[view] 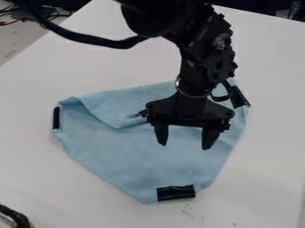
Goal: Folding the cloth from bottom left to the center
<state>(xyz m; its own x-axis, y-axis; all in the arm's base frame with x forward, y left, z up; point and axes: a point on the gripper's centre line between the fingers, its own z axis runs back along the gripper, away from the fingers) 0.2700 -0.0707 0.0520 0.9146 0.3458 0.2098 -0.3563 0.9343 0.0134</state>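
Observation:
The gripper (183, 143) hangs over the right middle part of the blue cloth (131, 151), its two fingers spread apart with nothing between them. The cloth lies on the white table with its upper left edge folded inward, making a flap (122, 104) whose tip points toward the middle. Black pieces are on the cloth at its left corner, bottom corner and upper right corner. Part of the cloth behind the gripper and arm is hidden.
The white table (262, 187) extends around the cloth. Dark cables (15, 217) with a bit of yellow lie at the lower left corner. Other cables and dark items are beyond the table at the upper left.

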